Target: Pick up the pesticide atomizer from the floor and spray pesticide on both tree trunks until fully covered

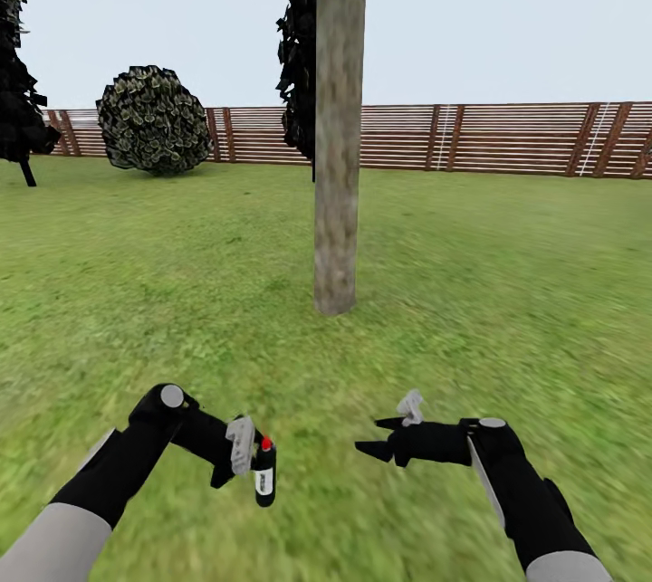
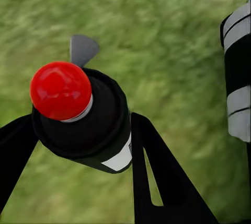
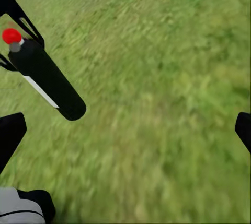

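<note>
Already your left pincer [image 1: 258, 464] clamps the pesticide atomizer [image 1: 264, 478] upright, facing the tree trunk [image 1: 340, 157]; right pincer [image 1: 385, 437] spread, idle.

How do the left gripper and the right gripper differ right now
The left gripper is shut on the pesticide atomizer, its fingers flanking the dark bottle; the right gripper is open and holds nothing. The left arm carries the upright bottle, while the right just hovers. Both are black and hang low over the grass, facing the tree trunk.
</note>
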Robot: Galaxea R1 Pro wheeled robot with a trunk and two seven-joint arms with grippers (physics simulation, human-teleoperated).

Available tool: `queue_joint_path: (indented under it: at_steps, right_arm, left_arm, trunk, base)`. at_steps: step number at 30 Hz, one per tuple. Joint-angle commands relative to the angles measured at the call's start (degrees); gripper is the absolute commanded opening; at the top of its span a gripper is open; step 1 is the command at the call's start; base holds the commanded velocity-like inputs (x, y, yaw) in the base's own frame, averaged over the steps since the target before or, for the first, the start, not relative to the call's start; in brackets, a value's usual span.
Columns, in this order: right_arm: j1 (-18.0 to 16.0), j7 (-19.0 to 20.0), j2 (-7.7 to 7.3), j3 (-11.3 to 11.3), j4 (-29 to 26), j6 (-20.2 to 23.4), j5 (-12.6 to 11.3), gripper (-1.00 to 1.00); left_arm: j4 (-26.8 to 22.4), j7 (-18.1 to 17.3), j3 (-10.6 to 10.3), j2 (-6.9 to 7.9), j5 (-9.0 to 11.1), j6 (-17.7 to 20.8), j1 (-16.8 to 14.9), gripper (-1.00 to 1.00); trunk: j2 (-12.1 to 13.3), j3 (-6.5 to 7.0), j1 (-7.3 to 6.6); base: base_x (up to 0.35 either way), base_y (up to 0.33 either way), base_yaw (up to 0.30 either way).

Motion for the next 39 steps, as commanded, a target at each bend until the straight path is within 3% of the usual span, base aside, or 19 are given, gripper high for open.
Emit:
queue_joint_path:
  at_steps: [1, 2, 5, 6, 10, 13, 16, 19, 23, 29, 39]
  right_arm:
    - [-0.06, 0.43, 0.00, 0.00, -0.02, 0.00, 0.02, 1.00]
    - [-0.18, 1.35, 0.00, 0.00, -0.04, -0.04, 0.03, 1.00]
    - [-0.25, 1.88, 0.00, 0.35, -0.04, -0.08, 0.04, 1.00]
    - [-0.26, 1.95, 0.00, 0.87, -0.05, -0.08, 0.05, -1.00]
    - [-0.27, 2.06, 0.00, 4.41, -0.07, -0.09, 0.05, -1.00]
    - [-0.27, 2.07, 0.03, 5.78, -0.08, -0.09, 0.05, -1.00]
    - [-0.27, 2.08, 0.06, 10.23, -0.08, -0.09, 0.00, -1.00]
    - [-0.27, 2.02, 0.07, 12.50, -0.08, -0.09, -0.03, -1.00]
    - [-0.27, 2.02, 0.22, 13.30, -0.08, -0.09, -0.04, -1.00]
    - [-0.27, 2.03, 0.39, 13.36, -0.11, -0.09, -0.04, -1.00]
    - [-0.27, 2.01, 0.44, 13.45, -0.17, -0.09, -0.04, -1.00]
  left_arm:
    - [0.00, -0.02, -0.90, -0.01, -0.01, -0.26, -0.01, -1.00]
    - [0.00, -0.09, -4.80, -0.07, 0.02, -0.79, 0.00, -1.00]
    - [0.07, -0.10, -9.82, -0.33, 0.12, -1.06, 0.03, -1.00]
    - [0.10, -0.11, -10.82, -0.66, 0.13, -1.10, 0.05, -1.00]
    - [0.17, -0.14, -12.37, -2.29, 0.15, -1.09, 0.02, -1.00]
    - [0.18, -0.17, -12.44, -2.55, 0.15, -1.02, 0.01, -1.00]
    - [0.18, -0.21, -12.37, -2.65, 0.15, -0.93, 0.01, -1.00]
    - [0.18, -0.84, -12.26, -2.67, 0.13, -0.85, -0.01, -1.00]
    - [0.17, -1.74, -12.06, -3.09, 0.02, -0.03, -0.02, -1.00]
    - [0.11, -1.72, -12.04, -3.41, -0.13, 5.44, -0.73, -1.00]
    - [0.09, -1.50, -12.04, -4.56, -0.46, 7.07, -0.97, -1.00]
  trunk:
    - [0.00, 0.00, 0.00]
    - [0.00, 0.00, 0.00]
    - [0.00, 0.00, 0.00]
    - [0.00, 0.00, 0.00]
    - [0.00, 0.00, 0.00]
    - [0.00, 0.00, 0.00]
    - [0.00, 0.00, 0.00]
    - [0.00, 0.00, 0.00]
    - [0.00, 0.00, 0.00]
    - [0.00, 0.00, 0.00]
    - [0.00, 0.00, 0.00]
  base:
    - [0.000, 0.000, 0.000]
    - [0.000, 0.000, 0.000]
    - [0.000, 0.000, 0.000]
    - [0.000, 0.000, 0.000]
    - [0.000, 0.000, 0.000]
    - [0.000, 0.000, 0.000]
    - [0.000, 0.000, 0.000]
    - [0.000, 0.000, 0.000]
    - [0.000, 0.000, 0.000]
    - [0.000, 0.000, 0.000]
    - [0.000, 0.000, 0.000]
